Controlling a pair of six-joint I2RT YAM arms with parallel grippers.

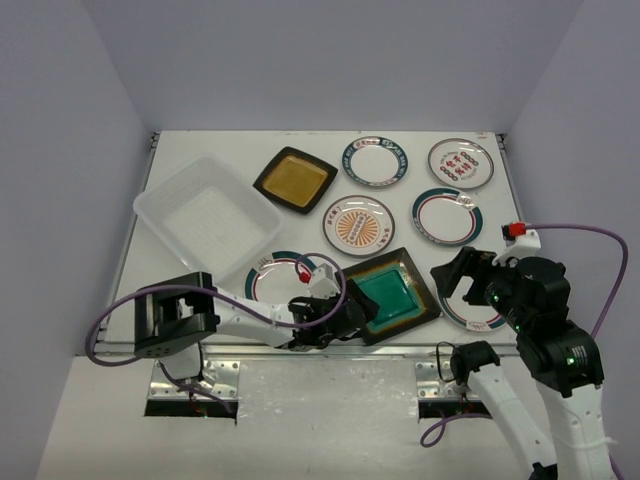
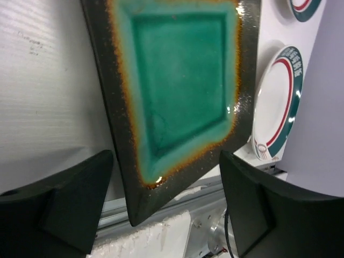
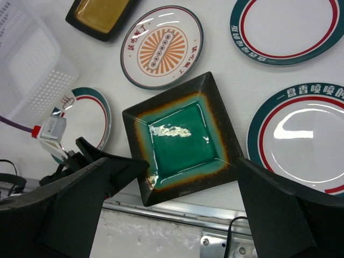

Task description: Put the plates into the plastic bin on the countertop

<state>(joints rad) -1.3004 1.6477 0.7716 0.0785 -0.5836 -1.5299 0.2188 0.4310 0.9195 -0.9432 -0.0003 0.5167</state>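
The countertop (image 1: pixel 240 150) carries all eight plates (image 1: pixel 358 225). None is in the plastic bin (image 1: pixel 205 218), which is set at the far left. The teal square plate (image 1: pixel 398 298) lies at the near edge. One of its corners is framed by the closing left gripper (image 1: pixel 340 315), apparently aligned for an edge grasp. The right gripper (image 1: pixel 465 280) is held wide open and empty above a round plate (image 1: pixel 485 312).

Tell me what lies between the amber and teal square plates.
The round sunburst plate lies between the amber plate and the teal plate, clearest in the top view.
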